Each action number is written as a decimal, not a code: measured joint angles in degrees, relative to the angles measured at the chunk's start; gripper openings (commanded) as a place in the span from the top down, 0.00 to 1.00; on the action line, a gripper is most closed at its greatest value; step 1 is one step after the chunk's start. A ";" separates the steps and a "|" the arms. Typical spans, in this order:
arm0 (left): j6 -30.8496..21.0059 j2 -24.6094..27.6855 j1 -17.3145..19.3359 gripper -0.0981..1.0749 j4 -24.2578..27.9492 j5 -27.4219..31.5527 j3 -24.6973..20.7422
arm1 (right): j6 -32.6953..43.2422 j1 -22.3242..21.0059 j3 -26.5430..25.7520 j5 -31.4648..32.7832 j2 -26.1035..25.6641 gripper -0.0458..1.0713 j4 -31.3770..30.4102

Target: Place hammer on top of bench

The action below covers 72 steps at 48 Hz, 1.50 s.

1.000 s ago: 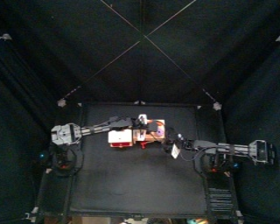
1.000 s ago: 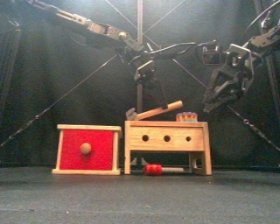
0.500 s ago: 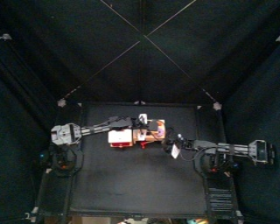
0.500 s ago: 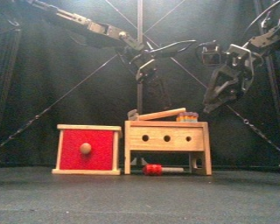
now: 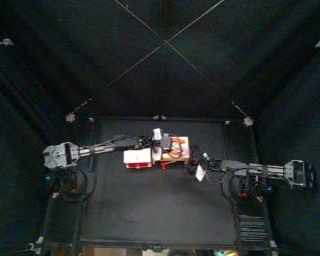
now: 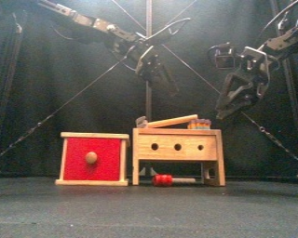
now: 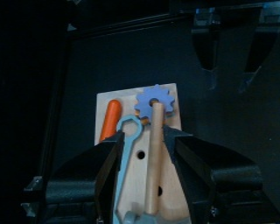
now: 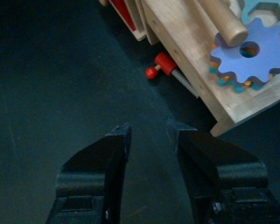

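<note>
place: robot test pen, lab-like | enclosure: black curtains [image 5: 43, 110] hanging on all sides | surface: small black table [image 5: 156, 215] sitting in the middle | rig: two black arms reaching in, bracing lines crossing overhead

bench [image 6: 178, 145] tan | hammer [image 6: 177, 121] tan, head maybe grey | gear [image 8: 250, 58] blue

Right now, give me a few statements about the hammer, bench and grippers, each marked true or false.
1. The hammer lies on top of the bench. True.
2. The left gripper is clamped on the hammer. False: it hangs open above it, holding nothing.
3. A small red piece lies under the bench. True.
4. The red-fronted box is stacked on the bench. False: it stands beside it on the table.
5. The right gripper is open. True.
</note>
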 measured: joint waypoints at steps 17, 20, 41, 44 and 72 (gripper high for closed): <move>-0.18 -9.40 -1.05 0.24 -5.36 -14.41 15.38 | 0.00 0.00 0.00 0.00 0.00 0.27 -0.09; -0.18 -10.55 -1.49 0.24 -6.33 -15.56 17.23 | 0.00 0.00 -0.09 -0.09 0.09 0.27 -0.18; -0.26 -17.93 -6.33 0.24 -8.17 -23.55 28.48 | 0.00 0.35 -0.09 -0.09 0.09 0.27 -0.26; -0.18 -19.16 -6.68 0.24 -8.70 -24.87 30.23 | 0.00 0.44 -0.09 -0.09 0.09 0.27 -0.26; -0.35 -24.17 -9.14 0.24 -9.40 -31.46 38.76 | 0.09 0.79 -0.09 0.00 0.62 0.27 -0.70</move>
